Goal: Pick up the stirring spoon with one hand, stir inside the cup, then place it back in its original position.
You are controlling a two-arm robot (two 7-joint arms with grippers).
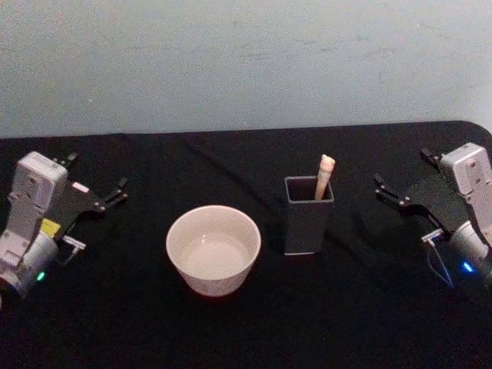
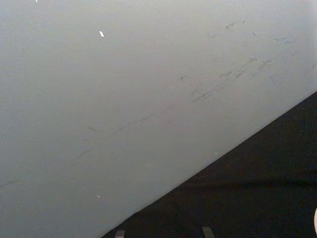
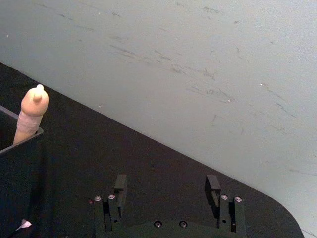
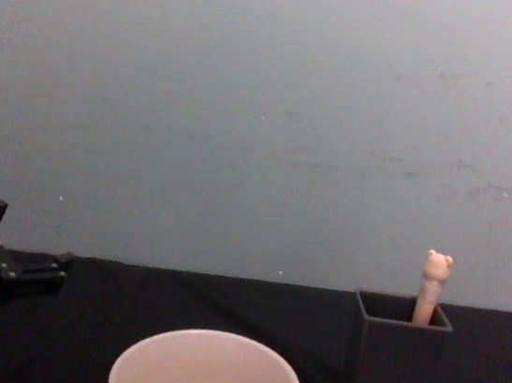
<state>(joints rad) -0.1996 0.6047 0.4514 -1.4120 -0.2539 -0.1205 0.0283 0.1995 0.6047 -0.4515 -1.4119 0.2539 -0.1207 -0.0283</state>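
Stirring spoon (image 1: 324, 175) stands near-vertical in holder (image 1: 308, 223), handle up

Backdrop is just a plain pale grey-blue wall (image 1: 246, 61) running the full width behind the table (image 1: 138, 323); no pattern on it, but the wrist views show plenty of thin dark scuff marks (image 3: 163, 57), mostly slanting streaks and short scratches; there's also a small white fleck (image 2: 101, 33) high up on it; the table is covered in a matte black cloth with a faint crease or two near the back; its back edge cuts a straight line against the wall; the far right corner (image 1: 478, 127) is rounded; lighting is soft and even, pretty dim, no hard shadows on the cloth.
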